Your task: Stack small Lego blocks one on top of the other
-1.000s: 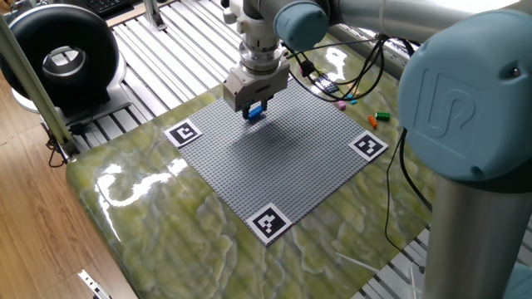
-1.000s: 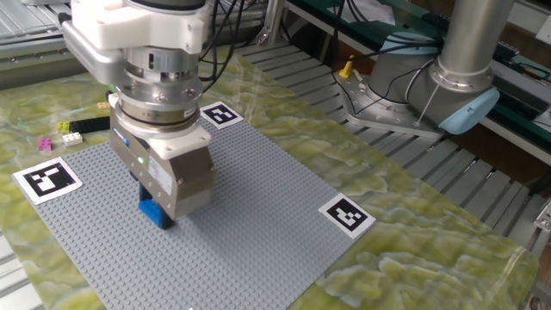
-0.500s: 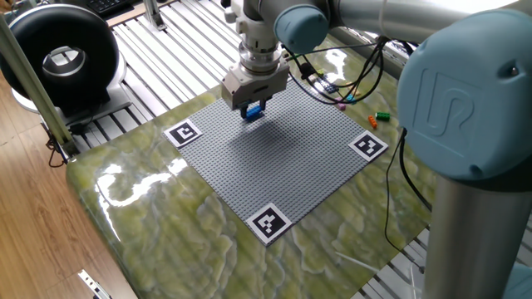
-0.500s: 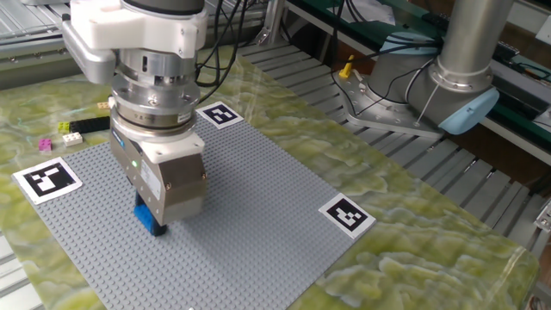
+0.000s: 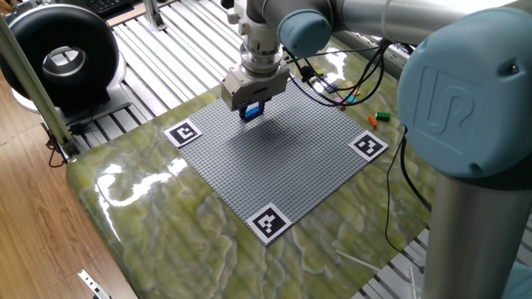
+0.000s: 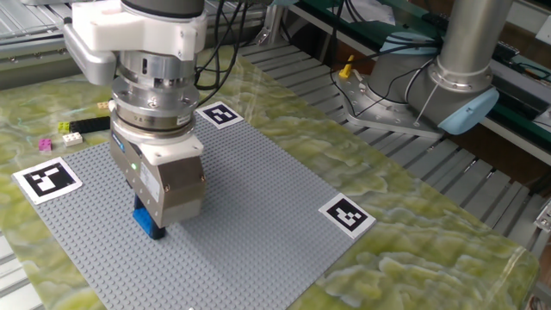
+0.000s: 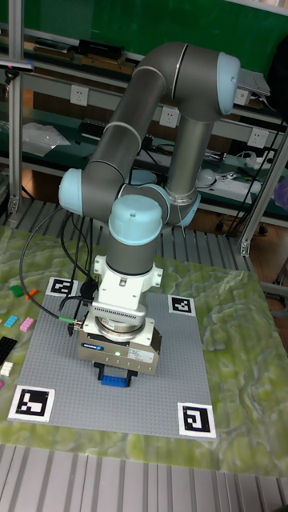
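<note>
1. The pincer point(image 6: 151, 220) was clamped on a blue Lego block point(image 6: 147, 221), held low over the grey baseplate point(image 6: 258, 198) and closer to its far-left marker tag point(image 6: 46, 178) than to any other corner; whether the block touched the studs could not be told.
2. Judgement: the step in hand was seating this block. Doing it well called for a straight vertical press with the block square to the stud rows, and for the jaws parting only once it sat flat.
3. No second block showed under the blue one, so it looked like the base of a stack.
4. Beyond the baseplate's left edge in the tall fixed view lay spare blocks on the desk point(image 7: 240, 320): pink point(image 7: 27, 324), cyan point(image 7: 12, 321), black point(image 7: 6, 349).
5. In the other fixed view a yellow block point(image 6: 65, 127) lay behind that same tag.
6. Nothing stood on the baseplate near the pincer. Cables point(image 5: 349, 79) trailed past its far edge, well apart from the work.
</note>
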Available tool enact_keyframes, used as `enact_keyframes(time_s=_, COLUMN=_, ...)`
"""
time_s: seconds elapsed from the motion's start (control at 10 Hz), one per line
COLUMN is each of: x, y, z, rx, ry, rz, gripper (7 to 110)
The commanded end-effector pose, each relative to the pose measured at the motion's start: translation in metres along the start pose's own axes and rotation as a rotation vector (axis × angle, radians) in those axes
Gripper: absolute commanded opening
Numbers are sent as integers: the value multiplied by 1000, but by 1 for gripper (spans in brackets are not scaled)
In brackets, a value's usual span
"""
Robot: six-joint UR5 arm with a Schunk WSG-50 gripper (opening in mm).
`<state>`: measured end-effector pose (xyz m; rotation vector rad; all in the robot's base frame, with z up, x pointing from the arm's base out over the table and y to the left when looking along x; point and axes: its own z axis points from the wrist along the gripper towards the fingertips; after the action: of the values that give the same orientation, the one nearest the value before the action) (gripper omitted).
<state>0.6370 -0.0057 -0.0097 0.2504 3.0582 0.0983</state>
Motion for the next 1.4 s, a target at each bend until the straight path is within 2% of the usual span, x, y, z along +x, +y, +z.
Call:
enact_keyframes(time_s=0.0, x=0, y=-1, z=0, rx=-7, ry=1, rz=4, gripper=7)
enact_keyframes(time_s=0.5, x=-3, y=5, z=-2, rx=13, ry=8, rz=5, gripper=7)
enact_keyframes(time_s=0.7, x=-6, y=0, z=5, rx=0, ry=0, rz=-11, gripper=7)
enact_keyframes(time_s=0.9, x=-4, y=-2, z=4, rx=1, ry=2, rz=-14, gripper=7)
enact_keyframes(time_s=1.0, x=-2, y=-1, z=0, rx=0, ry=10, rz=-14, gripper=7)
enact_keyframes(time_s=1.2, x=11, y=5, z=-16, rx=-6, ry=63, rz=-23, gripper=7)
enact_keyframes(time_s=1.3, x=14, y=7, z=-17, rx=-19, ry=73, rz=-50, gripper=7)
